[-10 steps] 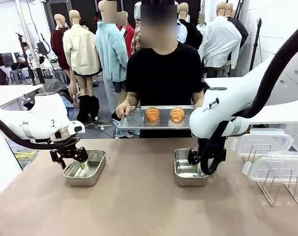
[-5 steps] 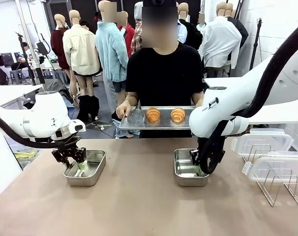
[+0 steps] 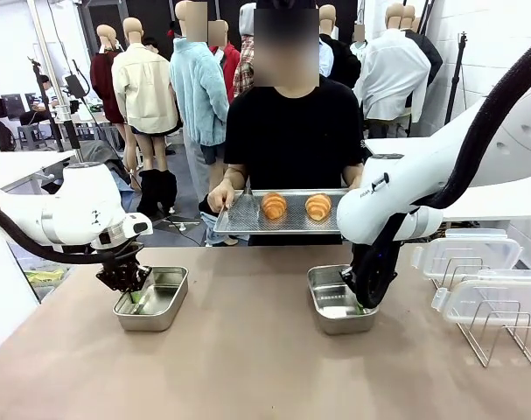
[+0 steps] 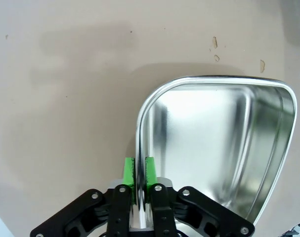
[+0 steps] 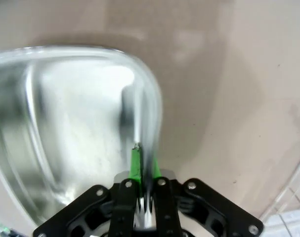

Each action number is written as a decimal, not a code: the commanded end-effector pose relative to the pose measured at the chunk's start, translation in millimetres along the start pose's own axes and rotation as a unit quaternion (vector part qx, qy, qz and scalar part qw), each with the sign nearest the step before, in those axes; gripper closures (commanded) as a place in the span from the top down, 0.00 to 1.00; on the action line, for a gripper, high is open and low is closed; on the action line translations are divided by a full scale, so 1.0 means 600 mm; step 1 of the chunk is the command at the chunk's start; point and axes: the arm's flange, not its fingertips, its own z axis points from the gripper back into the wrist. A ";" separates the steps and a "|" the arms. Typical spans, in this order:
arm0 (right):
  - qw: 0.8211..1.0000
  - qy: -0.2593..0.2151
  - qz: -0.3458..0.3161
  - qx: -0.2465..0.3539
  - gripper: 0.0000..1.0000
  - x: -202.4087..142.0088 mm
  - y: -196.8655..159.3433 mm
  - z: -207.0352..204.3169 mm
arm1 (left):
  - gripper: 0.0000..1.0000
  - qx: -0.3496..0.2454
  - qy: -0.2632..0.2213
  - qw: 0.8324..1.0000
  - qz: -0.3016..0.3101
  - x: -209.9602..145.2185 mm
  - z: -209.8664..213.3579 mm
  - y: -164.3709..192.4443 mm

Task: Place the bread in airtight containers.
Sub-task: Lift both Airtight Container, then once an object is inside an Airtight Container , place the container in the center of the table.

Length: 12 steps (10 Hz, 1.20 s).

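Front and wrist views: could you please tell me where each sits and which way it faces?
Front view: fixed on the robot's side, facing across the table at the person holding a tray of bread; left arm and right arm show.
Left wrist view: on the left wrist, looking down along the left tool, shut on the left container's rim.
Right wrist view: on the right wrist, looking down along the right tool, shut on the right container's rim.
Shared: front and wrist views show both clamped containers.

container (image 5: pixel 65 123) motion-blurred, lid (image 3: pixel 510 293) cut off
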 end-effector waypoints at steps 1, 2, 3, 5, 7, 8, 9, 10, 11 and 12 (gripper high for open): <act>1.000 0.009 -0.011 -0.018 0.00 0.011 0.005 -0.007 | 0.00 -0.013 0.008 1.000 0.001 0.007 0.002 0.001; 1.000 0.012 -0.014 -0.022 0.00 0.013 0.005 -0.007 | 0.00 -0.014 0.009 1.000 0.000 0.006 0.002 0.001; 0.999 0.029 -0.019 -0.031 0.00 0.018 0.008 -0.007 | 0.00 -0.016 0.011 1.000 0.000 0.005 0.001 0.000; 1.000 0.003 0.000 -0.003 0.00 0.003 0.001 0.002 | 0.00 -0.001 0.000 1.000 0.001 0.000 0.000 -0.001; 1.000 0.003 0.000 -0.003 0.00 0.003 0.001 0.002 | 0.00 -0.001 0.000 1.000 0.001 0.000 0.000 -0.001; 1.000 0.003 0.000 -0.003 0.00 0.003 0.001 0.002 | 0.00 -0.001 0.000 1.000 0.001 0.000 0.000 -0.001; 1.000 0.003 0.000 -0.003 0.00 0.003 0.001 0.002 | 0.00 -0.001 0.000 1.000 0.001 0.000 0.000 -0.001; 1.000 0.003 0.000 -0.003 0.00 0.003 0.001 0.002 | 0.00 -0.001 0.000 1.000 0.001 0.000 0.000 -0.001; 1.000 0.003 0.000 -0.003 0.00 0.003 0.001 0.002 | 0.00 -0.001 0.000 1.000 0.001 0.000 0.000 -0.001; 1.000 0.003 0.000 -0.003 0.00 0.003 0.001 0.002 | 0.00 -0.001 0.000 1.000 0.001 0.000 0.000 -0.001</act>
